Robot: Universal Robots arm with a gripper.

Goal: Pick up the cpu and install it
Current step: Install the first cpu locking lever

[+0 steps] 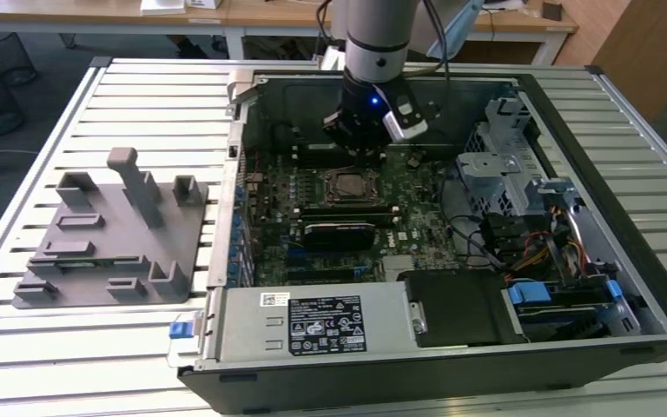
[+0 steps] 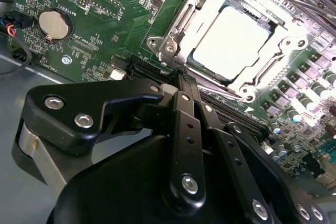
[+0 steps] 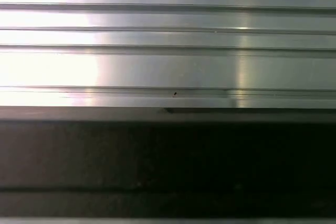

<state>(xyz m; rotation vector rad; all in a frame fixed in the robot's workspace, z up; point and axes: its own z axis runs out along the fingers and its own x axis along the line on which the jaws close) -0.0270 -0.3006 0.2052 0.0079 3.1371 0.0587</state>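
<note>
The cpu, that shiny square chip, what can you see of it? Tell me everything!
The small flat square cpu with a pale silvery metal top lies flat inside the metal-framed socket on the green motherboard. Its top looks smooth, bright and bare. The socket's silver frame surrounds it on all sides. Nothing is holding it: in the second wrist view the black hand is close beside the socket, apart from the chip.

The exterior view looks down from high on the open computer case (image 1: pixel 426 217); the second wrist view sits close above its CPU socket (image 2: pixel 231 40), shared by both.
</note>
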